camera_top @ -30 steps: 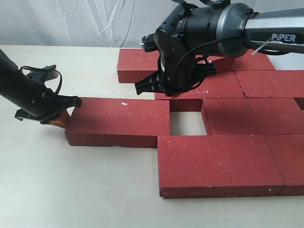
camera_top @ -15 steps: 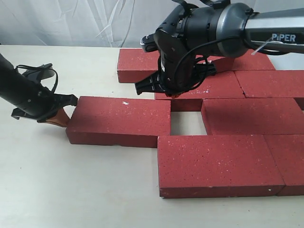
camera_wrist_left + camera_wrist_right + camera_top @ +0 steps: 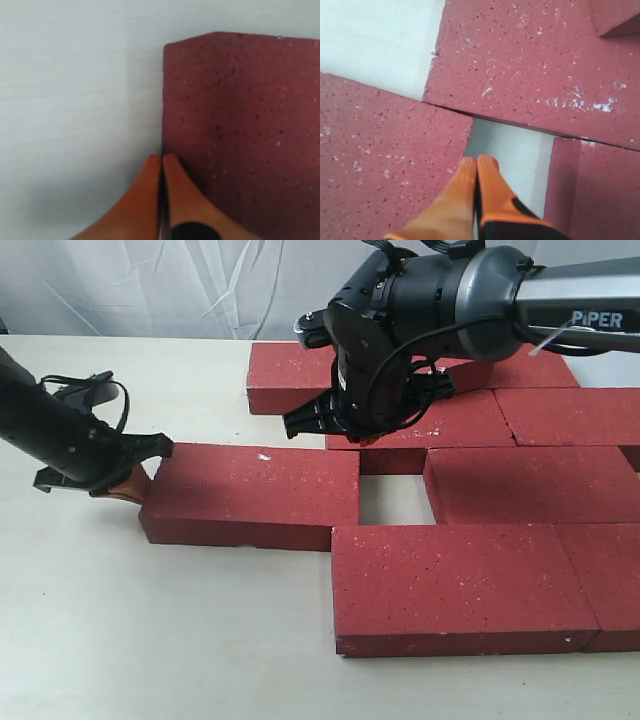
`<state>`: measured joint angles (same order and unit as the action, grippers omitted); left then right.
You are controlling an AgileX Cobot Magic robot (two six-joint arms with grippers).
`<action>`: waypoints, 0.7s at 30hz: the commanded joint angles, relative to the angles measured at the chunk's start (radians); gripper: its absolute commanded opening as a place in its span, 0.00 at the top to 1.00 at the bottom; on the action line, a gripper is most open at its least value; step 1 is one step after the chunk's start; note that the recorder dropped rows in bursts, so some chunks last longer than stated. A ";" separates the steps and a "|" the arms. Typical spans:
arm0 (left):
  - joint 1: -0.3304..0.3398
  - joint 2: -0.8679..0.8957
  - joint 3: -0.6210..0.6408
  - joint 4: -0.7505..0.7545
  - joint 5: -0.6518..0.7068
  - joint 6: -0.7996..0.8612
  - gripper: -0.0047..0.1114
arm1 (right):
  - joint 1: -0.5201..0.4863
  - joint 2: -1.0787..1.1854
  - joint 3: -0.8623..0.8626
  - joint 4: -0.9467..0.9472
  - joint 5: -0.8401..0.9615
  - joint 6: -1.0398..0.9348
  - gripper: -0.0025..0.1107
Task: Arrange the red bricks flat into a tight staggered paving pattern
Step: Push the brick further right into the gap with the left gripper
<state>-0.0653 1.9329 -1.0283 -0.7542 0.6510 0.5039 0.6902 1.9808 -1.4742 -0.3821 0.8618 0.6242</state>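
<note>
The red bricks (image 3: 520, 480) lie flat in staggered rows on the counter (image 3: 150, 640), one brick (image 3: 250, 495) jutting left beside a square gap (image 3: 395, 498). The left gripper (image 3: 162, 161), fingers pressed together, touches that brick's left end; the right gripper (image 3: 478, 162), likewise closed and empty, hangs at the gap, its arm (image 3: 560, 300) marked "PIPER".

one brick (image 3: 250, 495) lies left of the other bricks (image 3: 530, 483), a gap (image 3: 395, 498) between.
</note>
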 commanded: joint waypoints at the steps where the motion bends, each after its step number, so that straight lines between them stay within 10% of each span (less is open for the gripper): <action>1: -0.038 -0.002 -0.002 -0.021 0.002 -0.004 0.96 | -0.004 -0.012 0.003 -0.001 -0.003 0.000 0.99; 13: 0.037 -0.002 -0.002 -0.002 0.004 -0.007 0.96 | -0.004 -0.012 0.003 -0.001 0.016 0.000 0.99; 21: -0.061 -0.002 -0.002 -0.074 0.024 -0.003 0.96 | -0.004 -0.010 0.003 0.003 0.003 0.000 0.99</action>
<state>-0.0913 1.9329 -1.0283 -0.7950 0.6662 0.5015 0.6902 1.9808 -1.4742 -0.3778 0.8705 0.6260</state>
